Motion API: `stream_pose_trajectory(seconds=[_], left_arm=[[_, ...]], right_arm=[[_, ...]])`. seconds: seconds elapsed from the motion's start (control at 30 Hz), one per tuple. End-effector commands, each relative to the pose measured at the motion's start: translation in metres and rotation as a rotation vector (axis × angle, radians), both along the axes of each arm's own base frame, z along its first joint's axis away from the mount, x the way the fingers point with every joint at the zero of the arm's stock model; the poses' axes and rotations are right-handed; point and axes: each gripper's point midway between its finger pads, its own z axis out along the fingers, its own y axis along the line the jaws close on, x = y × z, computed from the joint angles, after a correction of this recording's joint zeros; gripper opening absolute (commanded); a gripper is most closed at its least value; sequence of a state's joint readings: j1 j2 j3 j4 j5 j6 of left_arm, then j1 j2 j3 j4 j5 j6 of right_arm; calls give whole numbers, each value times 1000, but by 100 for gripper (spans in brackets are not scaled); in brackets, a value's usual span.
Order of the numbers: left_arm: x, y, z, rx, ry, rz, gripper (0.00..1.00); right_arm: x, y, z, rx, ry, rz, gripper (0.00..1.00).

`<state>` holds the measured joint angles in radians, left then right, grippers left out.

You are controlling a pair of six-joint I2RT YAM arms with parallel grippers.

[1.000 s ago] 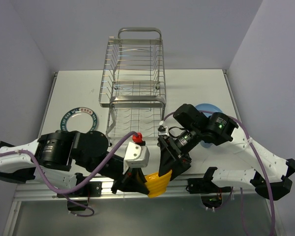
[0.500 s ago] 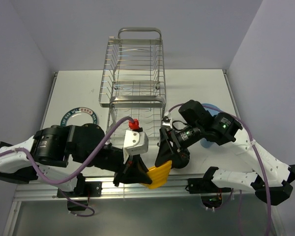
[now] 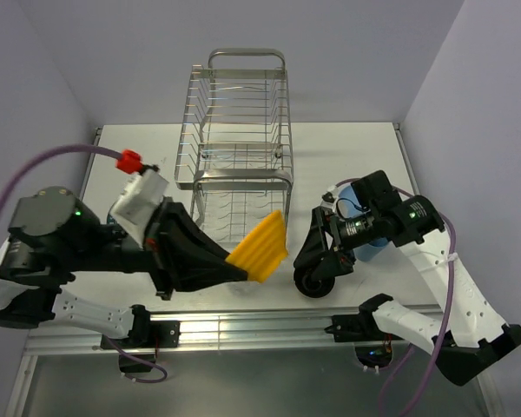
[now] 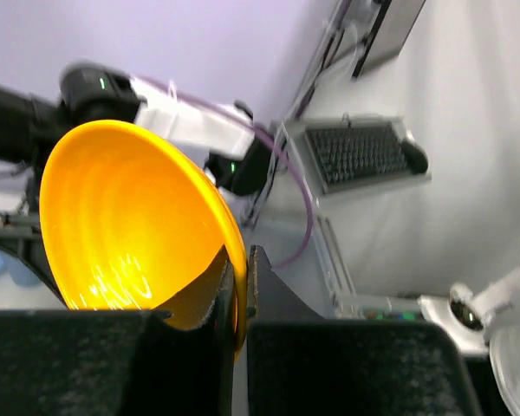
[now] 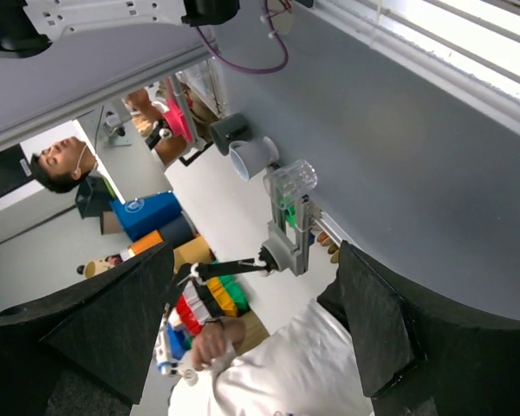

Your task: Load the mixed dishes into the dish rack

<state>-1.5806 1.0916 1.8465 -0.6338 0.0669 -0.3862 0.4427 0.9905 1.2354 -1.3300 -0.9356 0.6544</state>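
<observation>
Top external view shows the dish rack [image 3: 240,139] with nothing inside that can be seen, so it looks like no dish is loaded yet. The left gripper [image 4: 238,290] pinches the rim of the yellow-orange bowl [image 3: 259,250], near the rack's front. The right gripper [image 5: 251,321] is spread wide, holding nothing.

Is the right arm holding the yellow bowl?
No, the left end effector pinches the rim of the yellow-orange bowl, while the right end effector is open with nothing between its fingers.
</observation>
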Motion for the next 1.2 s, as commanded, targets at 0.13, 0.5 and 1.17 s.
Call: stream_pose_trajectory(seconds=[0.13,0.5,1.17], left_arm=[[53,39,92,-306,-74,300,0],[171,134,130,-314,-204,1105,0],[335,77,88,-241,-278,1001,0]], right_arm=[[-1,-10,1,-48,-23,30,83],[19,-8,16,-71,-117,15,83],[28,-16,-10,-132,-128,27,81]])
